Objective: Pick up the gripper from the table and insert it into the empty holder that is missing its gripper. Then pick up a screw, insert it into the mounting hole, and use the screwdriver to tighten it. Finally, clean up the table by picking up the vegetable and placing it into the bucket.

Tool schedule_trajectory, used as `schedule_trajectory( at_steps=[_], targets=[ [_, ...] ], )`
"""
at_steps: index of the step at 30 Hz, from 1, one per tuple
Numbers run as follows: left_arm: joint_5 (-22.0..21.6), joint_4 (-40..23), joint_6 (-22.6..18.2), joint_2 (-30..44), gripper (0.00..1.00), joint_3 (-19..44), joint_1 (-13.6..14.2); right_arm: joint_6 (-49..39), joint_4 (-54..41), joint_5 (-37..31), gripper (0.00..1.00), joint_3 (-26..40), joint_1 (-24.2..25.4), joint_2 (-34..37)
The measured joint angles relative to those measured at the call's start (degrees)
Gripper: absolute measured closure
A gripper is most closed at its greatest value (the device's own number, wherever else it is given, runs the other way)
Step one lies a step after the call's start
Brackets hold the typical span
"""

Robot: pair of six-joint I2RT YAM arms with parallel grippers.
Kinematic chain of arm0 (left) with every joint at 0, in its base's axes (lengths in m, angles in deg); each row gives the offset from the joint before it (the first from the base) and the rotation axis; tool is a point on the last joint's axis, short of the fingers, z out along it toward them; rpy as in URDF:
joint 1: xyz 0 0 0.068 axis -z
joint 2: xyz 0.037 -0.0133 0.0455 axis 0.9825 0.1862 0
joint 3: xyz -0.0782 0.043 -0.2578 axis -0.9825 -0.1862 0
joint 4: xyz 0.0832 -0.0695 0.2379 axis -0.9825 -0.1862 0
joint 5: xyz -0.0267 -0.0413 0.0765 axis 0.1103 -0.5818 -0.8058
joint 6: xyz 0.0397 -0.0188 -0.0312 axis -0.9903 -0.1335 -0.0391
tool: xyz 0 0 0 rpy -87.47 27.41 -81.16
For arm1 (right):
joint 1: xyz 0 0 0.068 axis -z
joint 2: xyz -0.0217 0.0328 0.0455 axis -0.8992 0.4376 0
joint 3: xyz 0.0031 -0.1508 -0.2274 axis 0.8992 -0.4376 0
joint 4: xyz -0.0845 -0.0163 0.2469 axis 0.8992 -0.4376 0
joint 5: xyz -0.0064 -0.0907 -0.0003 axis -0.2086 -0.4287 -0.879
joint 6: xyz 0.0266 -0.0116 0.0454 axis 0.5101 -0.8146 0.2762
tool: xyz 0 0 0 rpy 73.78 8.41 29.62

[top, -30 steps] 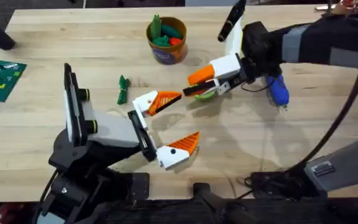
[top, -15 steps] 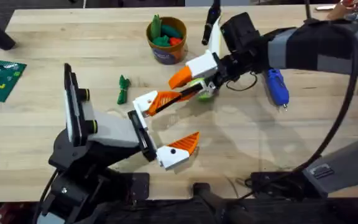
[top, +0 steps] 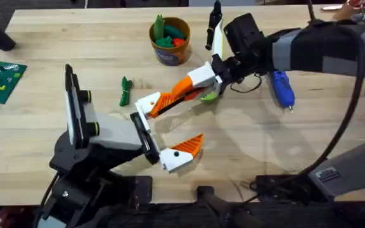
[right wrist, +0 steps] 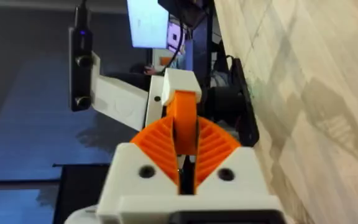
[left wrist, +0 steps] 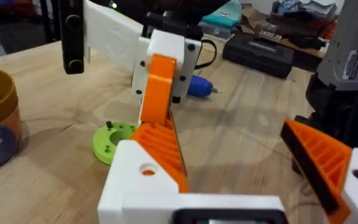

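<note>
holder (top: 109, 136) sat left on worktop (top: 43, 126). right end effector (top: 184, 94) clamped the gripper (top: 170, 100), its base at the holder's face plate. left end effector's state: open. seating needs straight alignment, slow push.

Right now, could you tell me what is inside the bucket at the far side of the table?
The bucket holds green toy pieces and an orange piece. Anything deeper is covered by them and the wall.

matt plastic gripper (top: 185, 90) – ribbed orange, smooth white – over pale grained wooden table (top: 75, 50).
</note>
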Motion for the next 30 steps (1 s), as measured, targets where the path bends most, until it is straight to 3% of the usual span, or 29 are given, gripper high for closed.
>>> schedule_trajectory(
  at_steps=[8, 30],
  targets=[
    [-0.02, -0.01, 0.02, 0.00, 0.017, 0.00, 0.00, 0.20, 0.01, -0.25, 0.981, 0.00, 0.00, 0.01],
    [-0.97, -0.16, 3.06, 0.09, 0.017, 0.00, -0.13, 3.17, 2.06, -4.88, 0.984, 0.09, -1.59, -0.01]
  ],
)
